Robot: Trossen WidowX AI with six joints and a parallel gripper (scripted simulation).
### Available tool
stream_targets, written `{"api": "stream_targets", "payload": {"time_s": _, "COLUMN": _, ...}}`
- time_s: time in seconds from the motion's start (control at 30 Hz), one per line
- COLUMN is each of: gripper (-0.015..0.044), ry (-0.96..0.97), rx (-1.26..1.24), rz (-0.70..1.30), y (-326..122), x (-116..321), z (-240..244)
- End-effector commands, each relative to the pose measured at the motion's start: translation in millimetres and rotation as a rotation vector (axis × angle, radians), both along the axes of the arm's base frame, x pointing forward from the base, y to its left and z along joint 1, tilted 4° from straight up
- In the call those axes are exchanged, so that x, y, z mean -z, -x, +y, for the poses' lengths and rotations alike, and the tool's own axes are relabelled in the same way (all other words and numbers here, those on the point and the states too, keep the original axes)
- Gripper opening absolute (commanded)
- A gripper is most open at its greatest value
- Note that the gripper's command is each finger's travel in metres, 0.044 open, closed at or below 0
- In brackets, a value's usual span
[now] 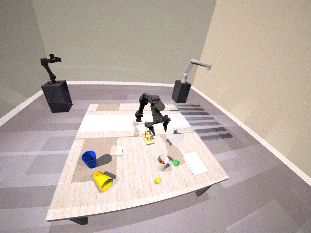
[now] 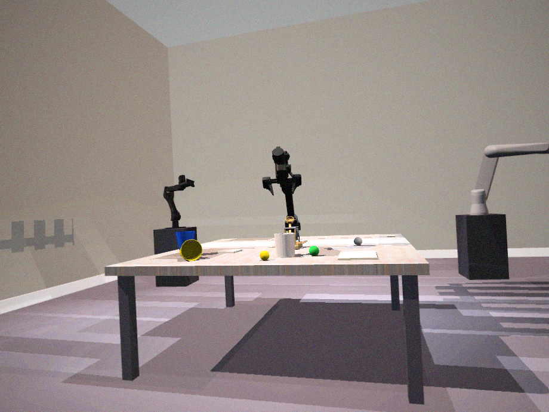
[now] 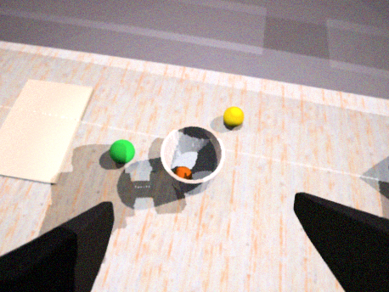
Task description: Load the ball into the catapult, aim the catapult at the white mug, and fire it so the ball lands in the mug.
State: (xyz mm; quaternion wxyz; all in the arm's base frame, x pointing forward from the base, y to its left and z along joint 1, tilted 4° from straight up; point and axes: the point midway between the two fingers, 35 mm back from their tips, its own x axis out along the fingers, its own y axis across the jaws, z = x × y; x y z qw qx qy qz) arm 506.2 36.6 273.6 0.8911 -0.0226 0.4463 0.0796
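Observation:
The white mug (image 1: 161, 167) (image 2: 284, 246) (image 3: 162, 154) stands upright. An orange-red ball (image 1: 162, 162) (image 3: 183, 172) lies inside it, at the bottom. The small wooden catapult (image 1: 149, 143) (image 2: 289, 218) stands farther back, near the arm's base. Its throwing arm is raised, and the gripper partly overlaps it in the top view. My gripper (image 1: 160, 133) (image 2: 283, 193) (image 3: 206, 205) is open and empty, high above the table. In the wrist view the mug shows beyond the fingertips, between the two fingers.
A green ball (image 1: 175, 162) (image 2: 314, 251) (image 3: 122, 151) and a yellow ball (image 1: 157, 180) (image 2: 264, 255) (image 3: 233, 116) lie near the mug. A grey ball (image 1: 175, 130) (image 2: 357, 241) lies farther back. A blue cup (image 1: 91, 164) stands left, a yellow cup (image 1: 99, 178) lies tipped over, and a pale sheet (image 1: 195, 163) lies right.

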Motion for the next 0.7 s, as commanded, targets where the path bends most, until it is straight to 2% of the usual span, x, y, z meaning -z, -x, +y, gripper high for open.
{"api": "stream_targets", "payload": {"time_s": 0.0, "gripper": 0.0440, "ry": -0.004, "rx": 0.001, "rz": 0.004, "y": -1.0, "x": 1.7, "z": 0.6}}
{"api": "stream_targets", "payload": {"time_s": 0.67, "gripper": 0.0440, "ry": 0.000, "rx": 0.000, "rz": 0.000, "y": -0.1, "x": 0.2, "z": 0.1}}
